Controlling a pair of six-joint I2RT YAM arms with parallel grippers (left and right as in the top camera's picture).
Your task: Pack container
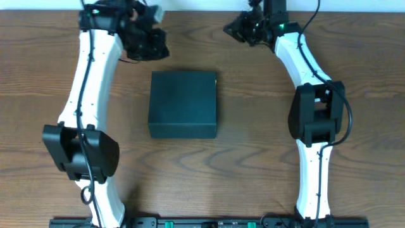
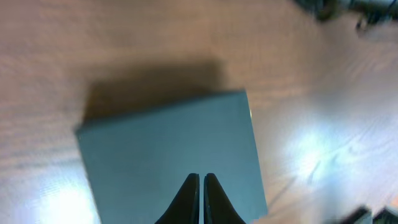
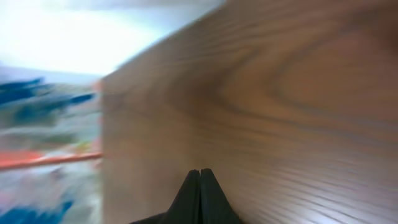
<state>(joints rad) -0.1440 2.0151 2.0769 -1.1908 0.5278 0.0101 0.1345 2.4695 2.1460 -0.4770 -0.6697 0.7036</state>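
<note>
Two grippers hang over the far side of my wood-grain table (image 1: 253,158). My left gripper (image 2: 201,179), with dark tapered fingers drawn together on nothing, is near the far-left corner of the container (image 1: 183,104). The container is a matte dark-teal rectangular box lying closed mid-table. My right gripper (image 3: 200,172) is blurred but looks pinched together and empty, well apart from it.
</note>
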